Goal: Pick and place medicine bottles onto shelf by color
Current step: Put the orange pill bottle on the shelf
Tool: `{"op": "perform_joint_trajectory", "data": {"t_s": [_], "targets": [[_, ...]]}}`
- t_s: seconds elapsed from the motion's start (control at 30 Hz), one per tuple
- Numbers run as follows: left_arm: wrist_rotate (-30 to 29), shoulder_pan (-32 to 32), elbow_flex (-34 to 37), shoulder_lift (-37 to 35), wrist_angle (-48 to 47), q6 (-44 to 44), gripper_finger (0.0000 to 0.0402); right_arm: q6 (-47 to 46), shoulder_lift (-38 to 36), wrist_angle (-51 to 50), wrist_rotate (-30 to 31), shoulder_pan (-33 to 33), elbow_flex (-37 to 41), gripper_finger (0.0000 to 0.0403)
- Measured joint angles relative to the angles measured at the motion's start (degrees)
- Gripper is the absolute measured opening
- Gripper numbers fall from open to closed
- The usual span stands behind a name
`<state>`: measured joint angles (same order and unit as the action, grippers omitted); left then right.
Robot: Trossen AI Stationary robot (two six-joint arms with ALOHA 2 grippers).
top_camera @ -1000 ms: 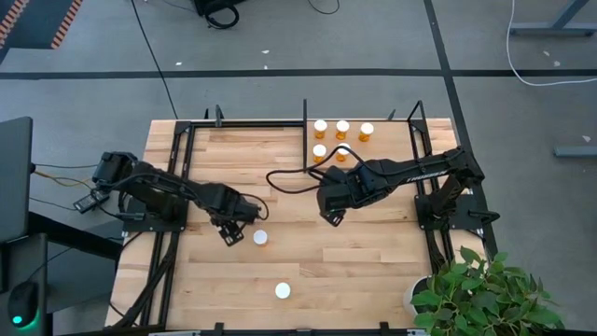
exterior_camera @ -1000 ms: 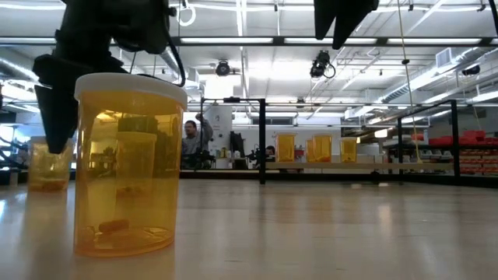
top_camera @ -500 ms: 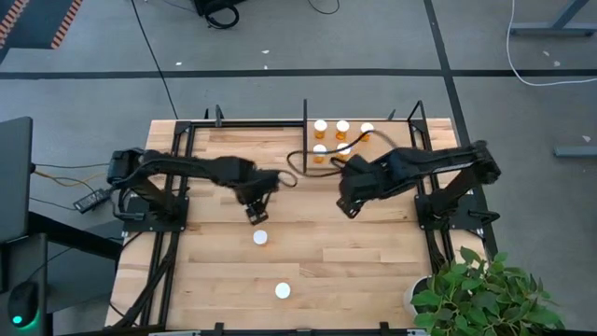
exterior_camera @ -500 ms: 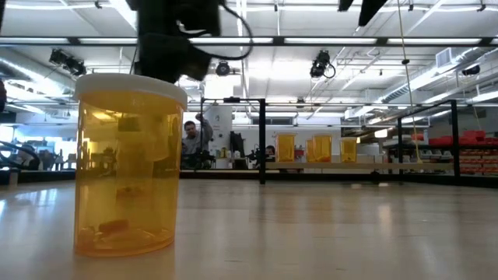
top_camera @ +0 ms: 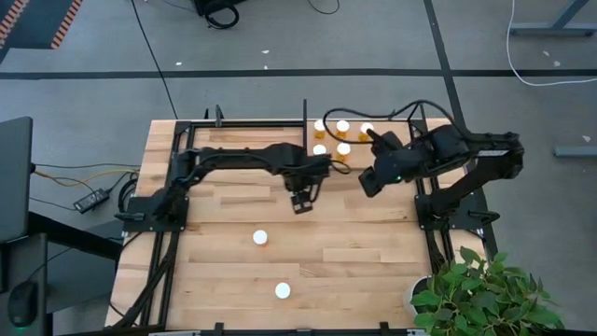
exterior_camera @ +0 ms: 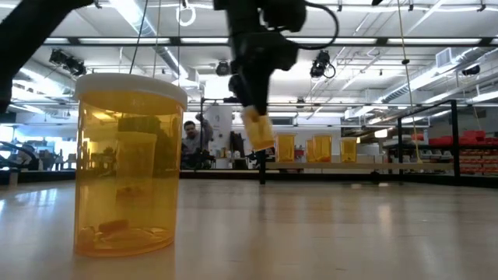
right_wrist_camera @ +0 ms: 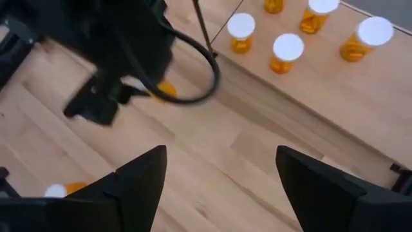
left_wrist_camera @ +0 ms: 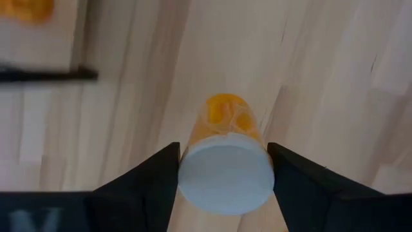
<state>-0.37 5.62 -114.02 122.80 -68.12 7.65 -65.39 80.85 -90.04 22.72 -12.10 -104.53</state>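
My left gripper [top_camera: 300,201] hangs over the middle of the table, shut on a small orange medicine bottle [exterior_camera: 259,130] with a white cap [left_wrist_camera: 225,173]. Several more medicine bottles [top_camera: 343,126] stand on their bases on the pale shelf [top_camera: 332,137] at the far right. Two others stand on the tabletop, one [top_camera: 260,238] left of the middle and one [top_camera: 283,291] near the front edge; the latter fills the left of the low view [exterior_camera: 128,163]. My right gripper [top_camera: 370,182] is open and empty, raised beside the shelf's near edge [right_wrist_camera: 222,187]. My left gripper pinches the bottle at its capped top end [left_wrist_camera: 225,193] between the two fingers [left_wrist_camera: 154,180], one on each side of the cap. The fingers come from above, pointing down. The bottle hangs below them, slightly tilted, clear of the table.
Black metal bars [top_camera: 305,112] frame the shelf and run along the table's left side [top_camera: 173,187]. A black cable [right_wrist_camera: 209,71] loops off the left arm. A potted plant [top_camera: 476,289] stands at the near right corner. A person [exterior_camera: 189,136] sits far behind the table.
My left gripper has carried its bottle up and toward the table's right and far side, nearer the shelf, rolling its wrist as it went. My right gripper has risen and drawn back toward the right edge. Both bottles on the tabletop have stayed put.
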Motion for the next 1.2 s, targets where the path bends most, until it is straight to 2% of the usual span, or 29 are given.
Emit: {"op": "perform_joint_trajectory", "data": {"t_s": [0.17,0.3,0.43,0.77,1.2], "targets": [[0.0,-0.8,-9.5,6.4,-1.7,0.0,0.0227,1.4,-0.8,0.0,-1.2,0.7,0.0,0.0298],[0.0,-1.8,-12.7,9.8,-2.3,0.0,0.0222,3.2,-0.8,0.0,-5.3,0.7,0.0,0.0298],[0.1,-2.4,-13.1,11.7,-2.4,0.2,0.0228,4.3,-0.9,0.0,-7.6,0.7,0.0,0.0298],[0.1,-2.7,-13.2,13.9,-0.8,0.1,0.0227,5.4,-0.9,0.0,-7.8,0.7,0.0,0.0298],[1.3,-2.6,-13.1,14.1,-1.0,0.3,0.0273,4.3,-0.9,0.0,-7.8,0.7,0.0,0.0298]]}}
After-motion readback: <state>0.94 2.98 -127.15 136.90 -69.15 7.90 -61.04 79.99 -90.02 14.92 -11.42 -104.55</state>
